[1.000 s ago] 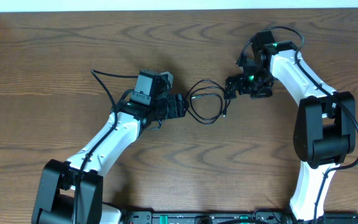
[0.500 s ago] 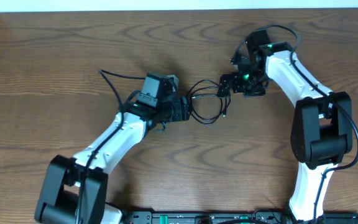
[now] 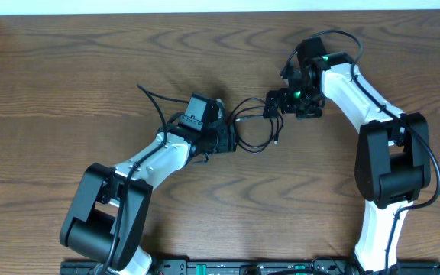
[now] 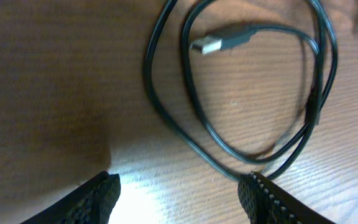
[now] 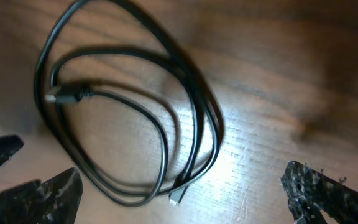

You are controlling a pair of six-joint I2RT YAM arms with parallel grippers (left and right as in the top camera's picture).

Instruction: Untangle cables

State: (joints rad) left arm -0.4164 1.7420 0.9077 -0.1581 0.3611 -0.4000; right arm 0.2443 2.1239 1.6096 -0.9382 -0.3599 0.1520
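Here I am over the brown wood-grain desk (image 3: pixel 67 69), with the thin black cable (image 4: pixel 316 93) lying in a loose coil at the centre of the overhead picture, right between my two arms. It rests flat on the wood, wound into a couple of overlapping loops.

My left hand (image 4: pixel 182 193) comes in from the coil's left side. Its two black textured fingers (image 4: pixel 101 196) sit at the bottom edge of the left wrist view, parted, and nothing is caught between them. The near end of the coil curves down just above the gap, close to the right finger. Whether it touches, I cannot tell. In the top of that view lies the silver-tipped USB plug (image 4: pixel 207 45), inside the loops and pointing left.

My right hand (image 5: pixel 180 180) hangs at the coil's upper right in the overhead picture. Its fingers stand spread wide in the bottom corners of the right wrist view and grip nothing. The coil fills the left and middle of that view, and a small plug end (image 5: pixel 174 199) lies on the desk low down, between my fingers.
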